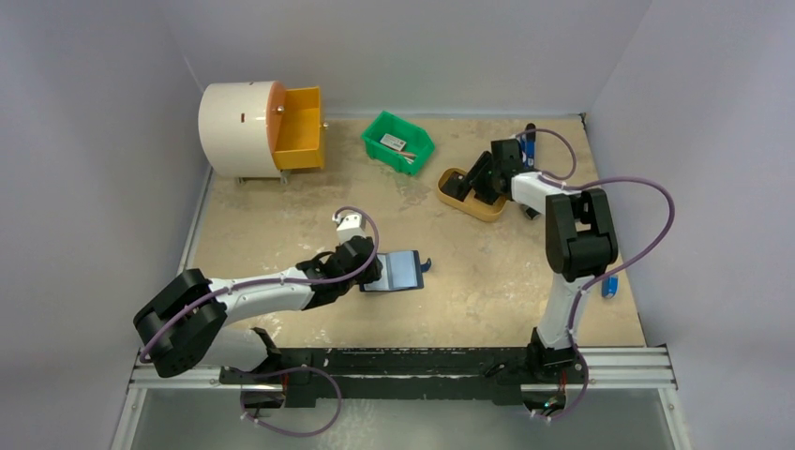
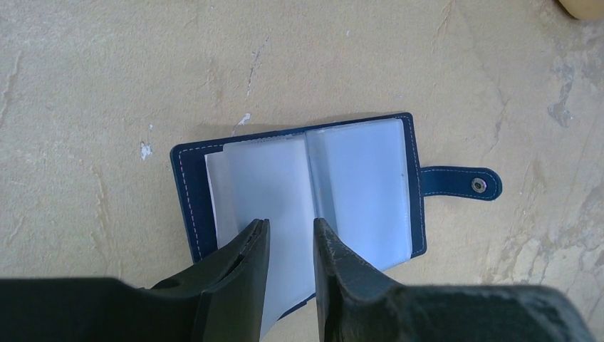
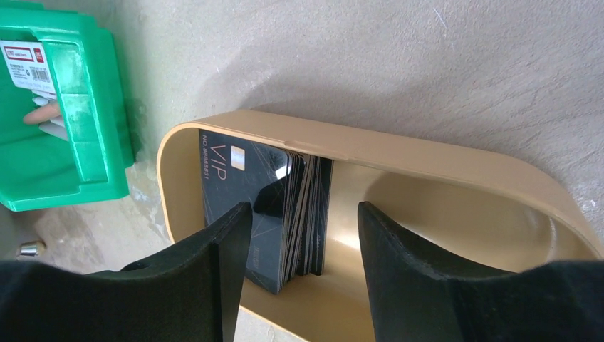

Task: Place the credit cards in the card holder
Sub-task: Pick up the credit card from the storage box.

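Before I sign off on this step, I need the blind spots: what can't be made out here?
- Card count: right wrist view, the stack of cards in the tan tray is partly covered by the right gripper.
- Near edge of the card holder: left wrist view, under the left gripper.
- Text on the label in the green bin: top view too small; right wrist view cuts it off.
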